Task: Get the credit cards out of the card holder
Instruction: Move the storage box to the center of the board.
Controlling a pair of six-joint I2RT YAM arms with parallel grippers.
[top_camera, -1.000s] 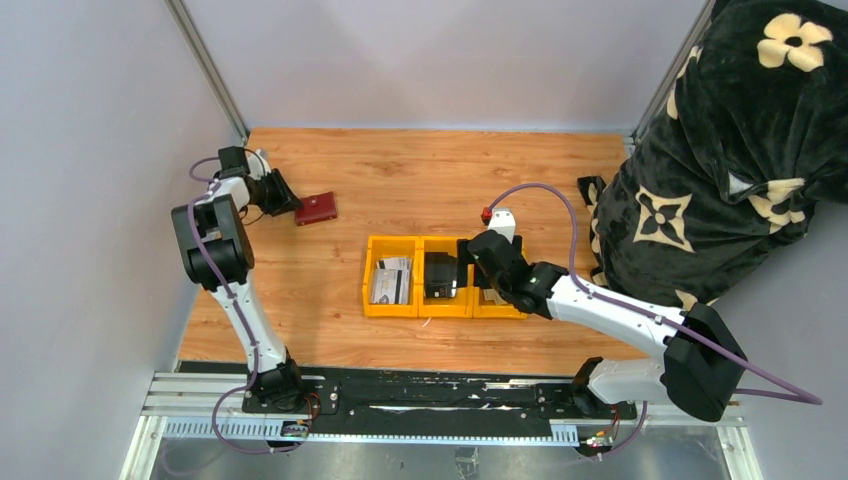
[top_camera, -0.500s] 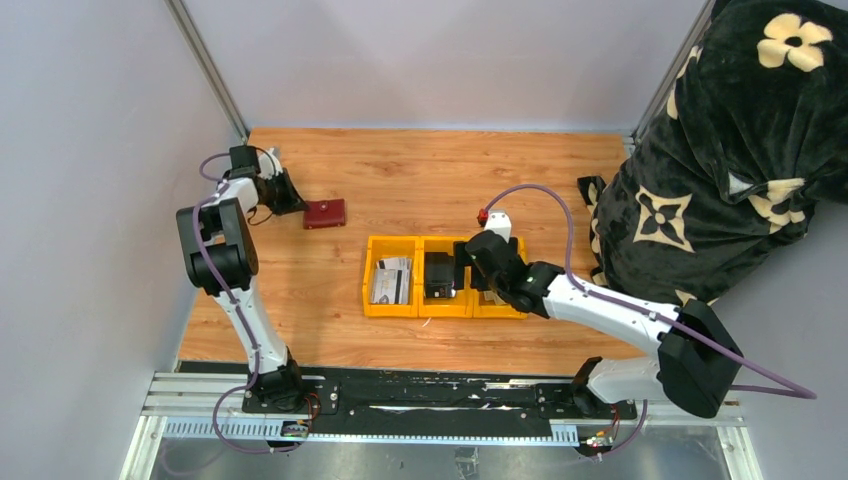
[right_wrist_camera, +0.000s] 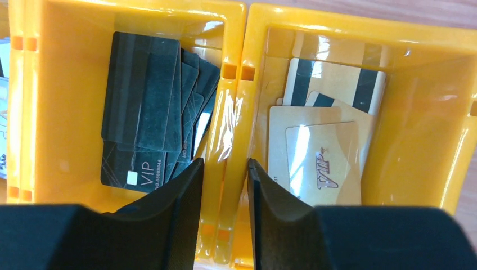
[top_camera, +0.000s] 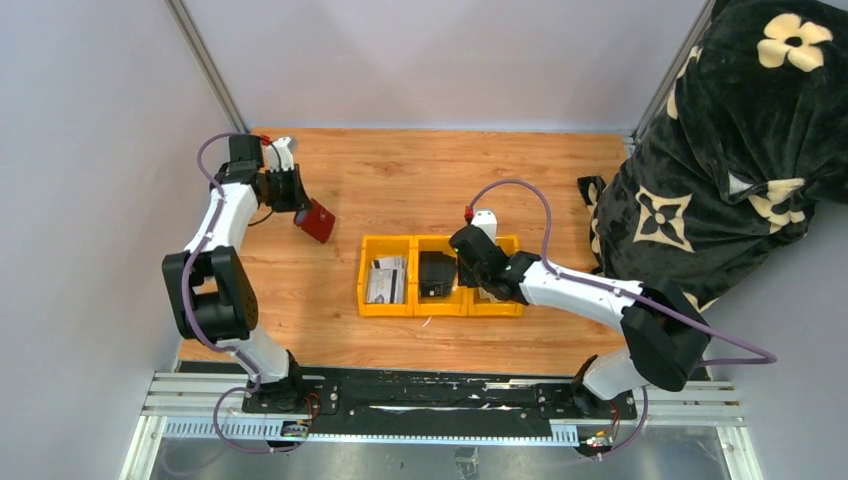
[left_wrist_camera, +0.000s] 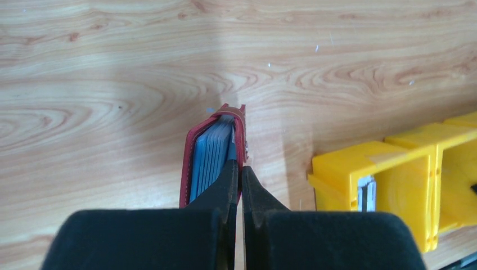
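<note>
From above, the left gripper [top_camera: 305, 211] hangs over the far left of the pale, grained wooden table [top_camera: 420, 170] with the card holder [top_camera: 318, 222], a small flat maroon wallet, held tilted at its tip. Nearer the middle stands a row of three glossy yellow bins [top_camera: 440, 311]. The left one holds grey-white cards [top_camera: 385, 282] and the middle one black cards [top_camera: 435, 273]. The right gripper [top_camera: 474, 276] reaches down at the seam of the middle and right bins, its fingertips hidden by the wrist. A dark plush blanket [top_camera: 740, 140] with cream flower shapes fills the right edge. In the left wrist view the two black, wedge-shaped fingers [left_wrist_camera: 225, 185] meet almost completely, pinching one stitched leather wall of the card holder [left_wrist_camera: 188, 163] beside its small metal snap. The holder stands on edge and gapes open. The credit cards [left_wrist_camera: 211, 154] sit inside it as a tight stack of thin blue-grey edges. A corner of a yellow bin [left_wrist_camera: 349, 166] shows to the right. In the right wrist view the right gripper [right_wrist_camera: 225, 163] stands partly open astride the doubled wall where two bins meet. One matte black finger [right_wrist_camera: 185, 191] dips into each bin, close against the shiny plastic; I cannot tell whether they press it. The middle bin [right_wrist_camera: 129, 8] holds fanned black cards [right_wrist_camera: 146, 95], one marked VIP. The right bin [right_wrist_camera: 360, 28] holds smooth tan-gold cards [right_wrist_camera: 323, 152], the rear ones crossed by dark stripes.
</note>
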